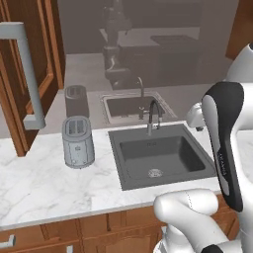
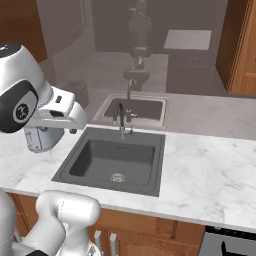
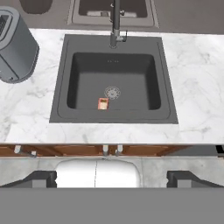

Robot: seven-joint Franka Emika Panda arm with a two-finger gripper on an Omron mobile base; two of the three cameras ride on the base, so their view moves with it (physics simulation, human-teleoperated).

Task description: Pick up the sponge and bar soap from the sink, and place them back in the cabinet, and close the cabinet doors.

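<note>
Small rectangular bar soap (image 3: 103, 103), cream face with pinkish-red edges, lying on the floor of the dark grey rectangular recessed sink (image 3: 59, 111), just beside the round metal drain (image 3: 112, 92) and toward the near wall of the basin. Long axis roughly upright in the hand view, so pointing from the near rim toward the slim curved metal faucet (image 3: 115, 22).

Two-finger claw (image 3: 111, 179) spread wide, nothing between the fingertips (image 3: 41, 178), hanging high above the front edge of the white marble desk (image 3: 197, 87). Soap straight ahead of the claw and well below it, a touch to the left of the midline between the tips. Likely next: a forward reach and a long drop into the basin, perhaps with a turn of the wrist to set the tips across the short sides.

No green and yellow sponge to be made out in the basin. Brown wooden cabinet door (image 1: 34, 74) with long grey bar handle (image 1: 24, 74) standing open at the left, above the desk.

Open room around the soap on three sides; near wall of the sink close behind it, the tightest edge for a finger. Grey metal toaster (image 3: 15, 43) well apart at the left, faucet well apart at the back; neither likely in the way.
</note>
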